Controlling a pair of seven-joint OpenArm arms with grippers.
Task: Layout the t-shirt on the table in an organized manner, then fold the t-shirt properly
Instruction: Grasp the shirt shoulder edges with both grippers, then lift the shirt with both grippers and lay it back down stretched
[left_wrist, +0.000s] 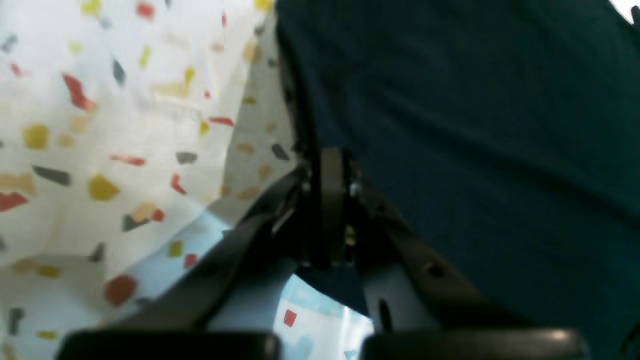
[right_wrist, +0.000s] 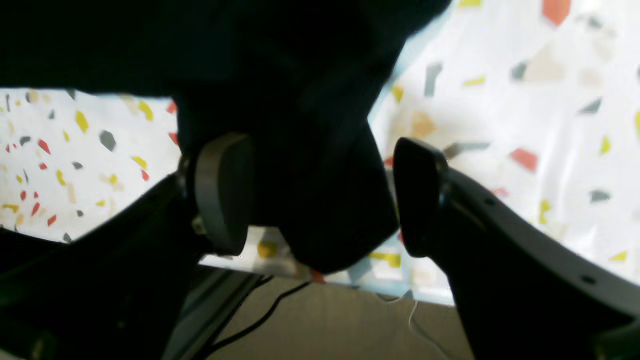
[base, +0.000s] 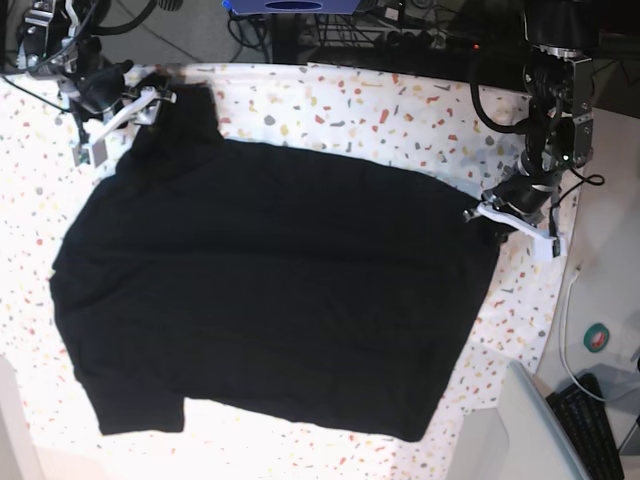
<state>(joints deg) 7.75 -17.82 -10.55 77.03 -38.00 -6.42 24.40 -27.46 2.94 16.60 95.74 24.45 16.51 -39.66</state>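
Left gripper (left_wrist: 332, 200) clamped on the t-shirt (base: 270, 290) hem at the table (base: 400, 100) edge. Right gripper (right_wrist: 320, 195) jaws spread wide, black fabric hanging between them.

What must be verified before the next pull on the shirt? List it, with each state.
1. Left hand shut on the t-shirt edge: ok.
2. Right hand closed on fabric: not ok; fingers apart, cloth hanging between them.
3. T-shirt fully on the table: ok.
4. T-shirt spread flat: mostly ok; the corner at the right hand is bunched.
5. Collar position: cannot tell.
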